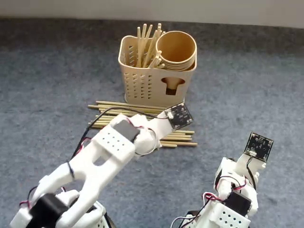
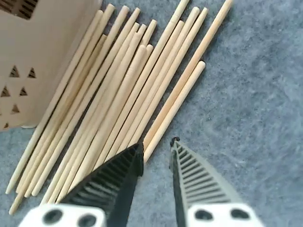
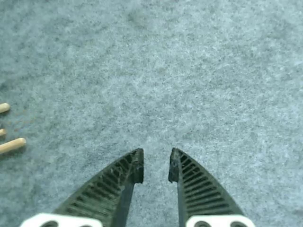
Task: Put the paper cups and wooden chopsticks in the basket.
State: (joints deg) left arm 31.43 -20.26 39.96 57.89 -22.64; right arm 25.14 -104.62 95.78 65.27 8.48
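1. Basket (image 1: 142, 85) stood upright toward the far side of the grey carpeted table (image 1: 42, 85).
2. Paper cups (image 1: 176, 47) sat nested in a stack in the basket's right part, with the mouth tilted up toward the camera.
3. A bunch of wooden chopsticks (image 1: 144, 45) stood on end in the basket's left part, leaning against the cup stack, tips above the rim.
4. Loose chopsticks (image 1: 123, 105) lay flat on the carpet in a roughly parallel pile just in front of the basket. In the left wrist view the pile (image 2: 118, 94) ran right along the basket's wall (image 2: 42, 56). I could not tell whether the nearest sticks touched it.
5. Left arm (image 1: 109, 147) stretched from the near-left corner out over the loose pile, covering its middle in the high view.
6. Left gripper (image 2: 156, 153) hung over the near edge of the pile. Jaws had a narrow gap with nothing between them. The end of the outermost stick lay just past the tips.
7. Right arm (image 1: 235, 190) sat at the near right, well apart from the basket.
8. Right gripper (image 3: 155, 168) pointed down at bare carpet (image 3: 189, 71). Jaws had a narrow gap and held nothing. A few stick ends (image 3: 12, 144) lay off to one side, apart from the tips.
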